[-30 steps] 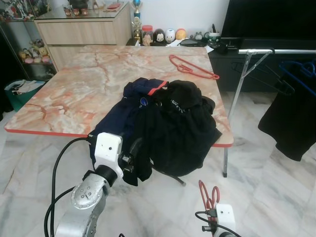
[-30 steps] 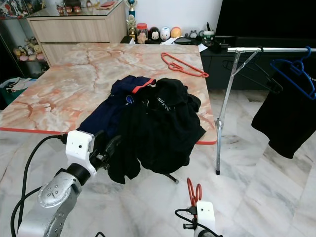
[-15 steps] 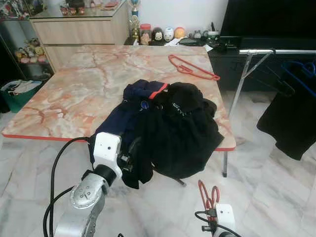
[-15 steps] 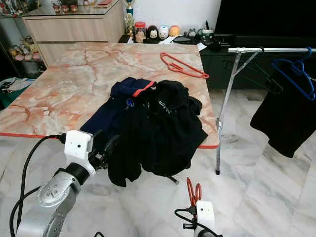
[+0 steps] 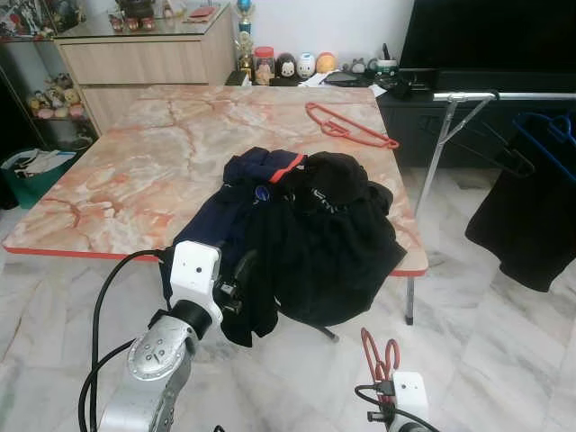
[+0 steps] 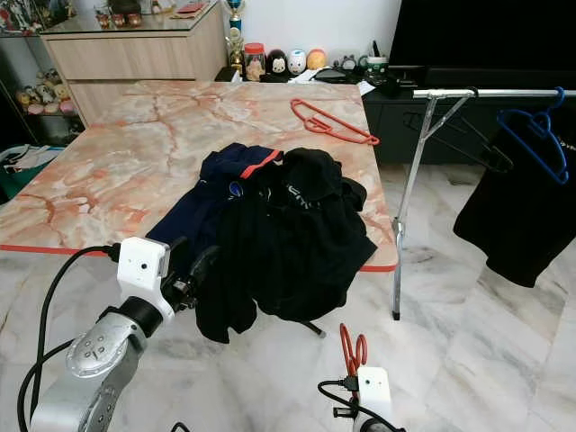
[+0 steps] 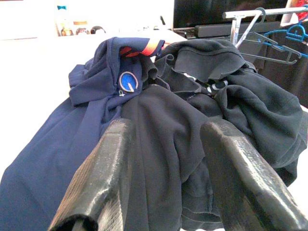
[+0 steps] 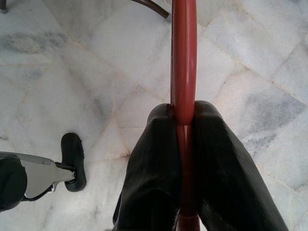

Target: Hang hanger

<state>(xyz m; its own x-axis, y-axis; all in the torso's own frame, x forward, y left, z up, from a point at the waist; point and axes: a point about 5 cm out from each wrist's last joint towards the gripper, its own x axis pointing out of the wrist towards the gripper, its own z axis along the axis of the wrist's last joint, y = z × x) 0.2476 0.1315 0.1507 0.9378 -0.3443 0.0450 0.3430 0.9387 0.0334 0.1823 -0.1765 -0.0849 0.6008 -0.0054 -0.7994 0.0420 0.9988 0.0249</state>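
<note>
My right gripper [image 8: 185, 109] is shut on a red hanger [image 8: 184, 67] and holds it low over the marble floor; the hanger [image 5: 379, 355] rises from that wrist at the bottom of the head view. A second red hanger [image 5: 349, 124] lies on the far right of the marble table [image 5: 135, 171]. To the right stands a metal clothes rail [image 6: 486, 91] with a blue hanger [image 6: 537, 137] and a black garment [image 5: 526, 225] on it. My left gripper [image 7: 167, 126] is open, right by the near edge of a heap of navy and black clothes [image 5: 310, 229].
The clothes heap hangs over the table's front edge. A wooden sideboard [image 5: 148, 58] and small figurines [image 5: 292, 65] stand behind the table. A dark TV unit [image 5: 405, 99] sits behind the rail. Open marble floor [image 5: 468, 360] lies between me and the rail.
The head view has shifted slightly. Both arms, the held hanger and the clothes keep their places.
</note>
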